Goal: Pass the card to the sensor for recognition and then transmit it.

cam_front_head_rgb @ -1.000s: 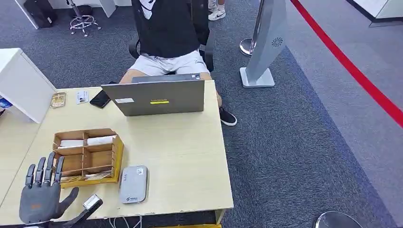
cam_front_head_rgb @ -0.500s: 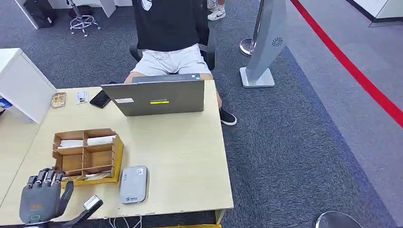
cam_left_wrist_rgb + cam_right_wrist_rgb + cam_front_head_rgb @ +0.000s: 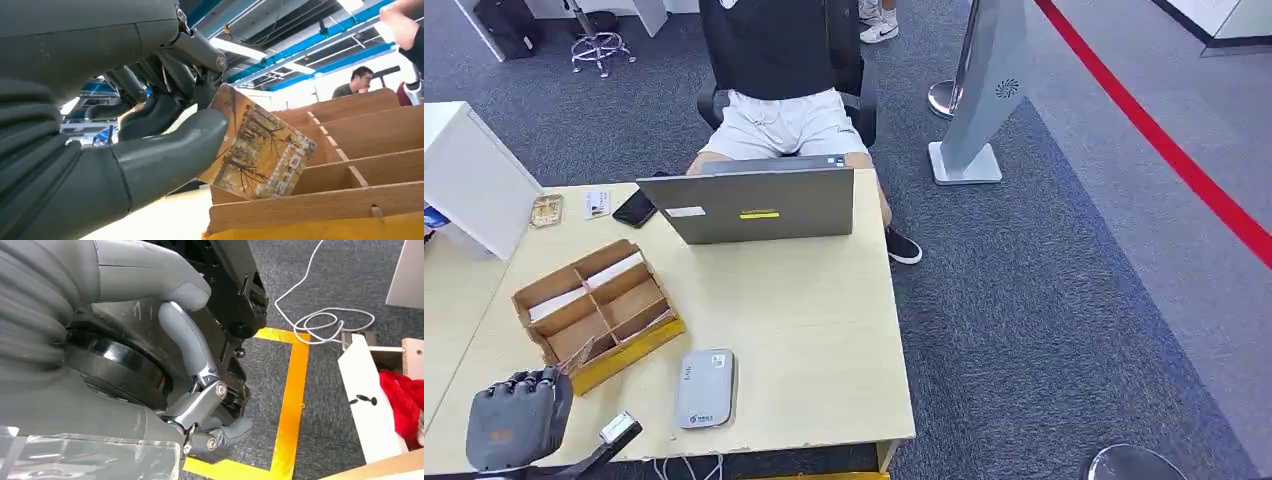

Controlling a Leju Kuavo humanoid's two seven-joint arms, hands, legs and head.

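My left hand [image 3: 519,415] is near the table's front left corner, its fingers curled in. In the left wrist view the thumb [image 3: 165,160] and fingers pinch a card [image 3: 257,145] printed with a brown and yellow tree picture. The card's far edge is still down in the nearest slot of the wooden divider box [image 3: 350,150]. That box [image 3: 589,310] sits skewed on the table, just beyond my hand. The grey card sensor [image 3: 704,388] lies flat to the box's right, near the front edge. My right hand [image 3: 190,355] hangs beside my body over the floor, holding nothing.
A grey laptop [image 3: 759,205] stands open at the table's [image 3: 814,330] far edge, and a person [image 3: 774,60] sits behind it. A phone [image 3: 634,208] and small cards lie at the far left. A white cabinet [image 3: 469,180] stands left of the table.
My left hand's fingers went from spread to curled and drew back toward the front edge. The wooden box swung round from square to skewed.
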